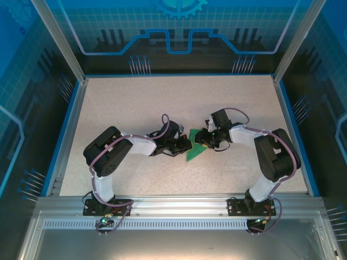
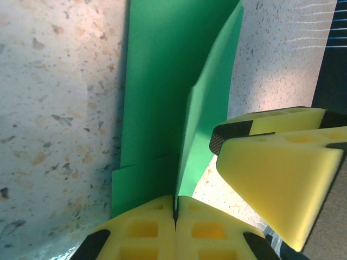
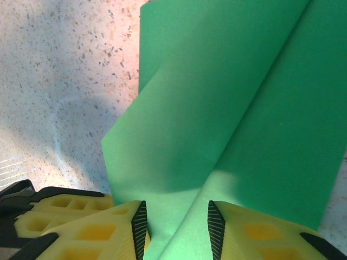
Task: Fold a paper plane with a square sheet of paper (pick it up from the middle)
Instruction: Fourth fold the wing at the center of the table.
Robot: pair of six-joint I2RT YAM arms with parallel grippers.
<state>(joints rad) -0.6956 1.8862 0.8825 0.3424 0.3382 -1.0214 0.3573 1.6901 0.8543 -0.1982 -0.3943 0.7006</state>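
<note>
Speckled tabletop point(image 1: 135, 103) carries the creased green paper point(image 1: 192, 153) at centre frame, between both arms. Left fingers point(image 2: 146, 230) are pinched tight on its raised fold, which runs straight away from them; right fingers point(image 3: 87, 227) stand partly apart, straddling the ridge without visibly gripping it.

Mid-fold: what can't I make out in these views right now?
- Top view: green paper small, mostly covered by left claw and right claw; creases unreadable.
- Left wrist: right claw's finger blocks the paper's right side.
- Right wrist: paper cut off by top and right edges.
</note>
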